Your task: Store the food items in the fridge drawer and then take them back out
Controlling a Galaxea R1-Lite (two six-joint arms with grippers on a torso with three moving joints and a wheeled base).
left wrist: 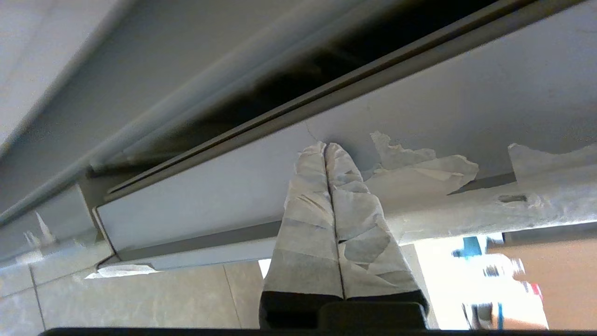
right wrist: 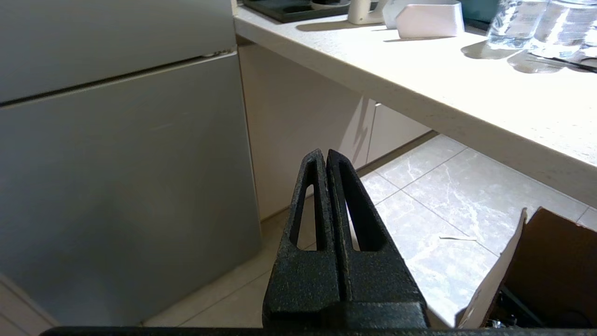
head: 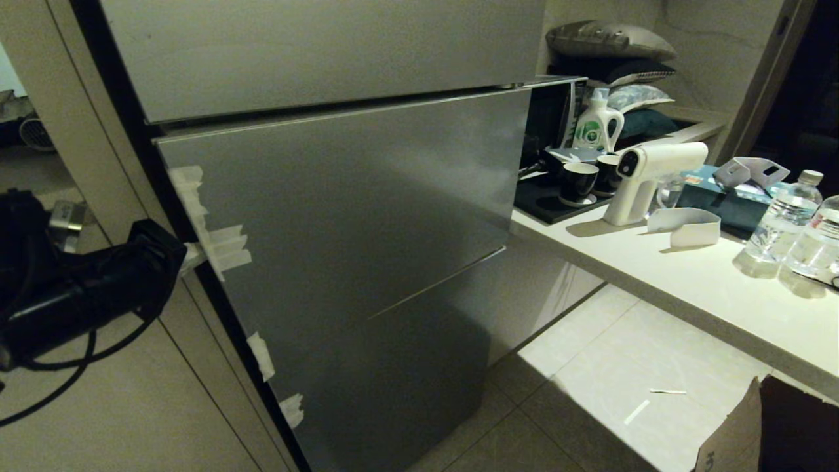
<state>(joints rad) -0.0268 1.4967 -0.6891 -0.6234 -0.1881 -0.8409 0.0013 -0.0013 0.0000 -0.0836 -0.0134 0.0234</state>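
Observation:
The fridge's grey steel middle door stands slightly ajar, but the fridge drawer and the food items are hidden. My left gripper [head: 192,255] is at the left edge of the middle door, beside whitish tape scraps [head: 226,249]. In the left wrist view its tape-wrapped fingers [left wrist: 303,210] are pressed together with nothing between them, and the left gripper's tips [left wrist: 325,145] touch the side of the door [left wrist: 210,196] next to torn tape [left wrist: 419,163]. My right gripper [right wrist: 325,154] hangs parked and shut above the floor, right of the fridge.
A pale counter [head: 688,282] runs along the right, carrying two water bottles [head: 783,219], a white spray gun [head: 645,177], black cups [head: 580,182] and a detergent bottle [head: 596,128]. An open cardboard box [head: 741,426] stands on the tiled floor at lower right.

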